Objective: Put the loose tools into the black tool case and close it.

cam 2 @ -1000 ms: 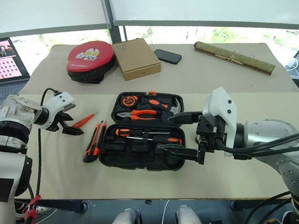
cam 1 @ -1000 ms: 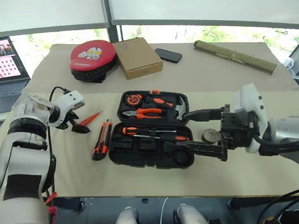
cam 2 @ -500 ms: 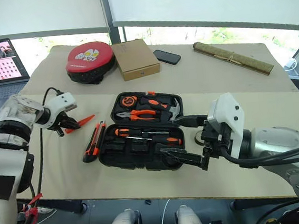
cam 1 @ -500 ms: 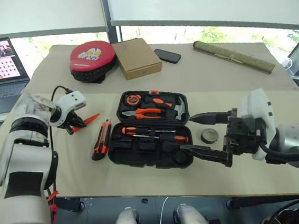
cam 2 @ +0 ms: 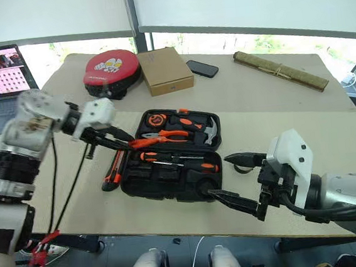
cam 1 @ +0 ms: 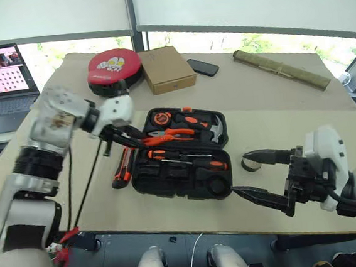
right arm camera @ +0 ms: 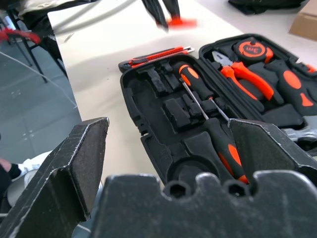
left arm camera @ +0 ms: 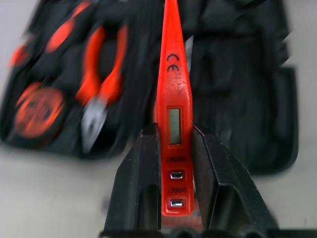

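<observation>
Two end effectors: left (left arm camera: 171, 198) clamps the orange tester screwdriver (left arm camera: 172, 99); right (cam 1: 253, 175) spread wide, empty.

1. Case (cam 1: 184, 184) lies open at mid-table; pliers (cam 1: 173, 134), tape measure (cam 1: 159, 117) and hammer (cam 1: 214, 130) in its far half, two screwdrivers (cam 1: 187, 160) in its near half.
2. Knife (cam 1: 122, 166) — on the table, just left of the case.
3. Pad (cam 1: 114, 66), box (cam 1: 167, 67), phone (cam 1: 204, 67) — behind the case.
4. Laptop (cam 1: 2, 78) far left.
5. Tester (left arm camera: 171, 104), between the left gripper (left arm camera: 172, 198) fingers, over the case.
</observation>
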Robot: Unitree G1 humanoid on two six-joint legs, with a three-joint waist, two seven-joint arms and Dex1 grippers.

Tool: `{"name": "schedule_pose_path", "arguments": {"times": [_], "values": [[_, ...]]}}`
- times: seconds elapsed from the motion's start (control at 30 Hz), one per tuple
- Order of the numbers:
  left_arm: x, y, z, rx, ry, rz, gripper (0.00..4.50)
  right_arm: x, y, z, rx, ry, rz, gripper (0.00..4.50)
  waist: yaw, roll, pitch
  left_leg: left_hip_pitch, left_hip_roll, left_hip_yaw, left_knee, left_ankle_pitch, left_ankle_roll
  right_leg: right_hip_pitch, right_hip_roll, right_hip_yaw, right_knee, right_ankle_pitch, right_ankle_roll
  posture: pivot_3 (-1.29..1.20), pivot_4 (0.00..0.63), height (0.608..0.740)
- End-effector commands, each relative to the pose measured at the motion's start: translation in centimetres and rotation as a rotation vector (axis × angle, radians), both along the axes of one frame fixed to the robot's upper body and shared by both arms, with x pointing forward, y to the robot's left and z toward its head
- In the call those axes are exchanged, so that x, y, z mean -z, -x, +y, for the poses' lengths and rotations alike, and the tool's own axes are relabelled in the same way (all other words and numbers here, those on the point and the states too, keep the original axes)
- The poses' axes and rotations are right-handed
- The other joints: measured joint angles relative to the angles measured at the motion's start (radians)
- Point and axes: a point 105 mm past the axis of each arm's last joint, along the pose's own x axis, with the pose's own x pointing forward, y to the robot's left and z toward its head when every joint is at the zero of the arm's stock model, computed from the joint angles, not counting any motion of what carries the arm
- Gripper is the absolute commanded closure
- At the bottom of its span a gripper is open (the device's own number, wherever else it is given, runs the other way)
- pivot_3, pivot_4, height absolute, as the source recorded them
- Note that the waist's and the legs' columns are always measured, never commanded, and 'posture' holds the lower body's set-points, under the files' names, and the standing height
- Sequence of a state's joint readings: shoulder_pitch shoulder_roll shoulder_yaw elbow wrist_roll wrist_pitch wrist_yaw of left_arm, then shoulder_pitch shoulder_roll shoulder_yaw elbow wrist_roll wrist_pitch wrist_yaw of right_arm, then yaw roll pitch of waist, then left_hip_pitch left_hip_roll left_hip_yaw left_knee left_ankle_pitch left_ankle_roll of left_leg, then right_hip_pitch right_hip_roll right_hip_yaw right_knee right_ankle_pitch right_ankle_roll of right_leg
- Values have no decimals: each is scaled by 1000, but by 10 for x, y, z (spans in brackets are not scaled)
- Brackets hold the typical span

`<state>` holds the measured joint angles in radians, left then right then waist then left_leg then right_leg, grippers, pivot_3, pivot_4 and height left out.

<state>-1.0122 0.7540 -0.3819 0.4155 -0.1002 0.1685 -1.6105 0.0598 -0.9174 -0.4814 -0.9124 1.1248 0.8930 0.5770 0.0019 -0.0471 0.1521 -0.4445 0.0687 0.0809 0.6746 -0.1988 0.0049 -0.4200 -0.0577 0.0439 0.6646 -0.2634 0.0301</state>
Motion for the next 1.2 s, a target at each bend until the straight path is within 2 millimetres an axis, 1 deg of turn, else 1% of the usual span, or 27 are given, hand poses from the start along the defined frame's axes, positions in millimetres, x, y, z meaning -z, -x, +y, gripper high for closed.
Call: {"name": "schedule_pose_path", "arguments": {"times": [0.03,0.13,0.23,0.37,0.6,0.8,0.9,1.0,1.07,1.1,1.17,1.2], "values": [[11,0,-6,11,-100,7,4077,-6,3,6,-19,-18,-36,0,-5,0,0,0,0,0,0,0,0,0,0,0,0,0,0,0,150,740],[23,-1,-12,7,-145,47,4077,-4,3,7,-10,-27,-36,0,-5,0,0,0,0,-1,0,0,0,0,0,0,0,0,0,0,150,740],[28,1,-19,15,-157,70,4077,-4,3,7,4,-42,-36,0,-3,0,0,-1,0,-1,1,0,0,0,0,0,0,0,1,0,150,740],[32,6,-22,33,-181,89,4077,-2,5,7,14,-45,-33,0,-2,0,0,-1,0,-1,1,0,0,0,0,0,0,0,1,0,150,740],[51,-1,-13,6,-289,103,4077,-3,3,7,36,-59,-45,0,-2,0,0,-1,-1,-2,2,0,0,0,0,0,0,0,1,0,150,740],[61,-8,-14,-12,-337,107,4077,-4,0,9,45,-77,-52,0,-1,1,-1,-1,-1,-2,2,0,0,1,0,0,-1,0,1,0,150,740],[63,-4,-14,-10,-331,142,4077,-4,0,9,47,-81,-52,0,0,2,-1,0,-1,-2,2,0,0,2,0,0,0,0,1,0,150,740],[63,-1,-15,12,-320,138,4077,-4,0,10,51,-86,-51,0,0,3,-2,0,-1,-2,2,0,0,2,0,0,0,0,1,0,150,740],[59,1,-17,14,-283,151,3058,-3,0,10,53,-88,-48,0,0,3,-2,0,-1,-2,2,0,0,2,0,0,0,0,1,0,150,740],[54,1,-18,4,-262,157,2785,-3,-1,10,53,-89,-48,0,-1,3,-2,0,-1,-2,2,0,0,2,0,0,0,0,1,0,150,740],[43,1,-18,-12,-219,154,2027,-4,0,11,51,-89,-47,0,-2,3,-2,-1,-1,-2,2,0,0,1,0,0,0,0,1,0,150,740],[37,1,-18,-23,-199,152,1754,-4,0,11,49,-89,-47,0,-2,3,-2,-1,-1,-2,2,0,0,1,0,0,0,0,1,0,150,740]]}}
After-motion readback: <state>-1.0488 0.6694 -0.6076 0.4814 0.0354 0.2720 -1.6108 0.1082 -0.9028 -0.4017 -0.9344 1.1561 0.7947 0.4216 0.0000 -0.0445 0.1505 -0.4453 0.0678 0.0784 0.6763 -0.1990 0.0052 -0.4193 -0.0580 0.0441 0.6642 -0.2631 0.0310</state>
